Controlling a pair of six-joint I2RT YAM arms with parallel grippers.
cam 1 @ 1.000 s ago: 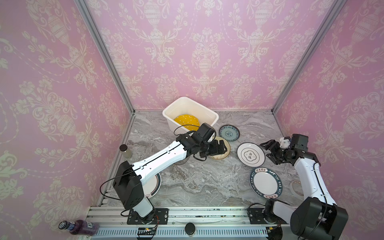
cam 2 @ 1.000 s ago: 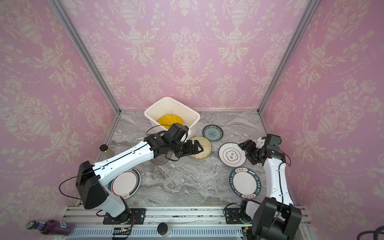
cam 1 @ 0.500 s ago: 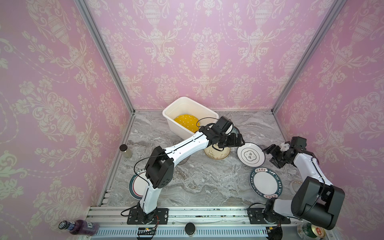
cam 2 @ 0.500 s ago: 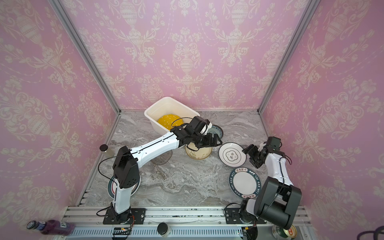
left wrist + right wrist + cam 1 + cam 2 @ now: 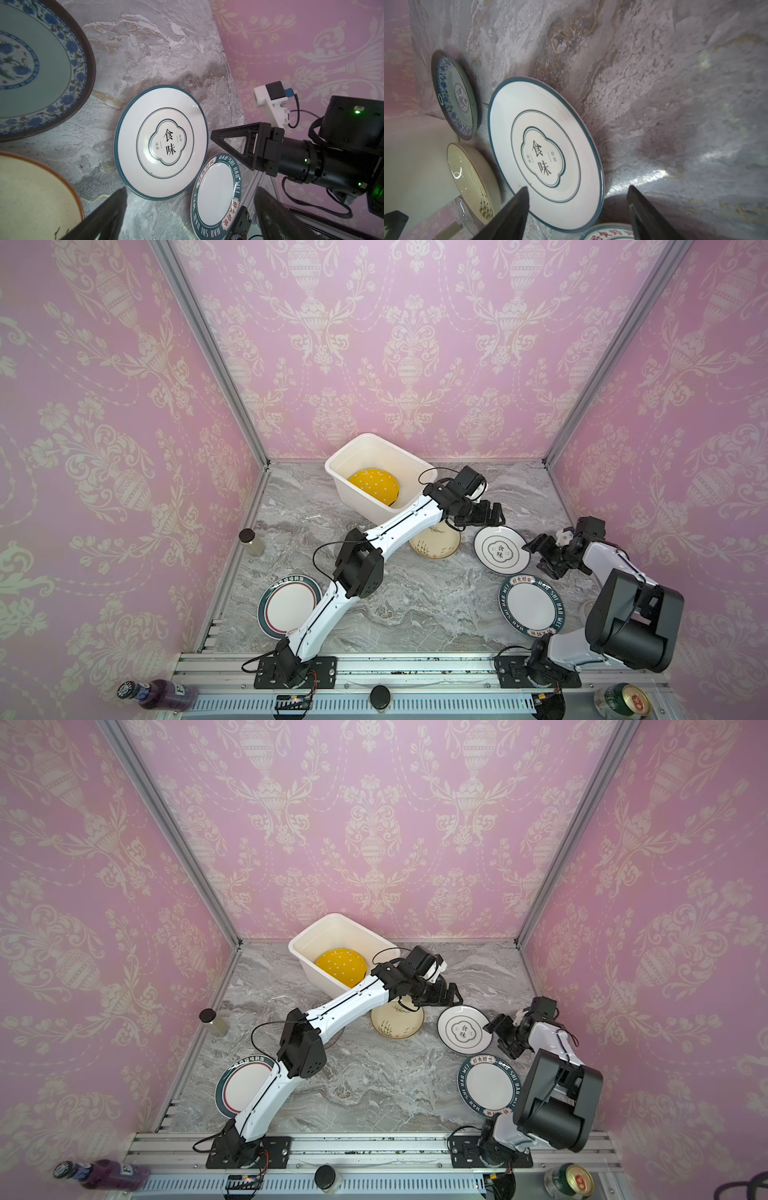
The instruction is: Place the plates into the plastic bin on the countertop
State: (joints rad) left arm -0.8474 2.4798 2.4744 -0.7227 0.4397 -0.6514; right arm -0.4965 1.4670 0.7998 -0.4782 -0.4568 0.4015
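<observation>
The white plastic bin [image 5: 333, 466] stands at the back of the countertop [image 5: 415, 605] with a yellow dotted plate [image 5: 374, 489] inside. My left gripper [image 5: 496, 516] hangs open and empty, hiding the blue patterned plate [image 5: 31, 62] in both top views. Beside it lie a cream plate [image 5: 436, 547] and a white plate with characters [image 5: 502, 549]. My right gripper [image 5: 578, 197] is open at that white plate's [image 5: 546, 149] right edge, its fingers still short of the rim. Two more dark-rimmed plates lie at front right [image 5: 532, 608] and front left [image 5: 286, 608].
A small dark-lidded jar [image 5: 251, 541] stands by the left wall. The aluminium rail [image 5: 415, 664] runs along the front, with a purple bottle [image 5: 153, 695] and a drink can [image 5: 621, 699] beyond it. Pink walls close in three sides.
My left arm has swung right from over the cream plate to past the bin's right corner. The right arm has folded lower, its gripper staying beside the white plate.
</observation>
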